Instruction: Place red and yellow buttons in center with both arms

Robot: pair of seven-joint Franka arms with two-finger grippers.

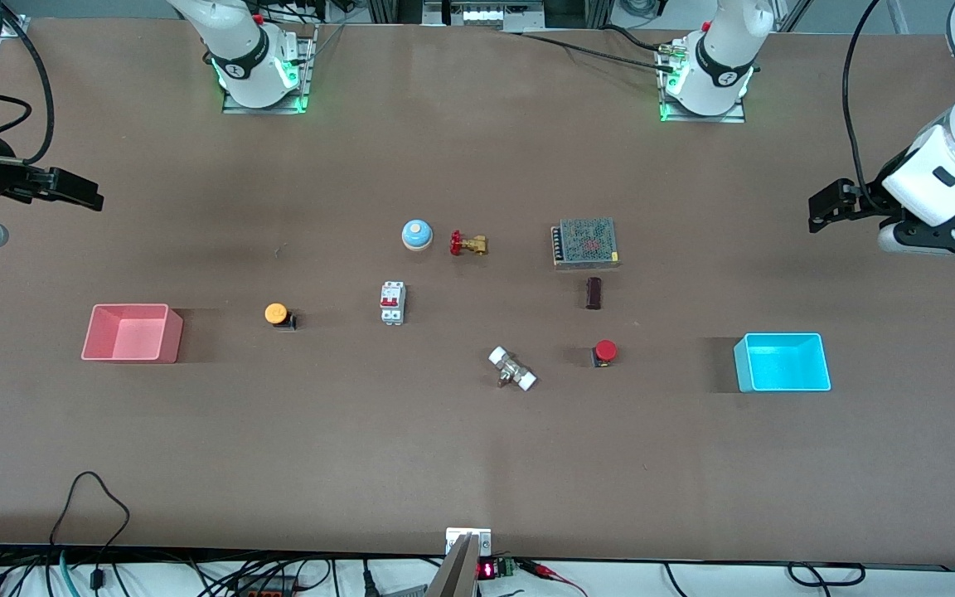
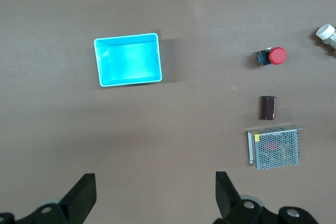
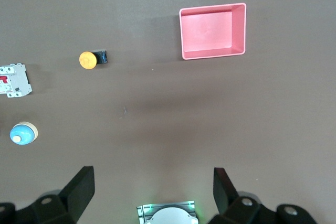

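Note:
The red button sits on the brown tabletop between a white-capped fitting and a cyan bin; it also shows in the left wrist view. The yellow button sits beside a pink bin, toward the right arm's end; it also shows in the right wrist view. My left gripper hangs open and empty over the table's left-arm end, apart from the red button; it also shows in the left wrist view. My right gripper hangs open and empty over the right-arm end; it also shows in the right wrist view.
Mid-table stand a blue bell, a brass valve, a white breaker, a mesh power supply, a dark cylinder and the fitting. The pink bin and cyan bin sit toward either end.

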